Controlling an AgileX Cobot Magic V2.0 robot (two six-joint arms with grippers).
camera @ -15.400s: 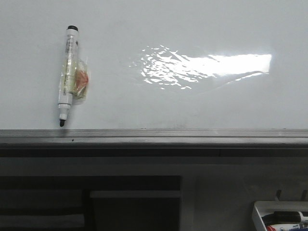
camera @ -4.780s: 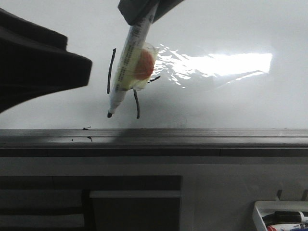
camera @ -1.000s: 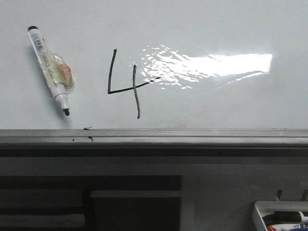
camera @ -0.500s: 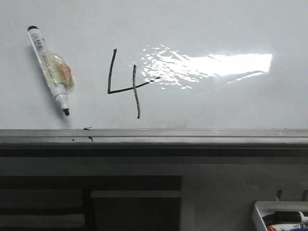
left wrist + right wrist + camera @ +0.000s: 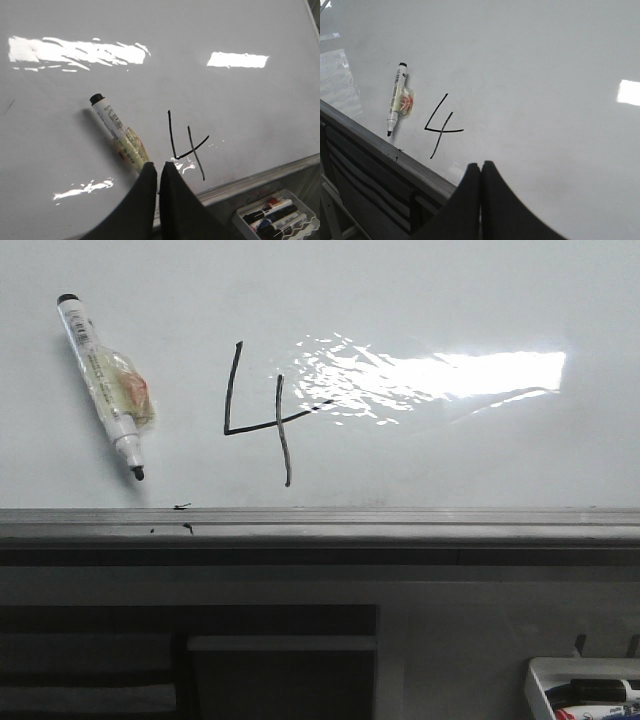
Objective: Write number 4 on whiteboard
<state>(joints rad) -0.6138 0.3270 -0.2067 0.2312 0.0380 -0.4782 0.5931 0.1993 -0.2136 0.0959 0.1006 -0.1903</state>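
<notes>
step: the number 4 looks done on the whiteboard, so just keep both arms off the wet ink | left gripper pressed closed, holding nothing, 4 just past its tips | right gripper closed, empty | black marker lies beside the 4 | marker tray near | nothing blocks

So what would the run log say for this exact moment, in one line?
number 4: drawn on whiteboard | marker: lying on board, left of the 4 | left hand: shut, empty | right hand: shut, empty
</notes>
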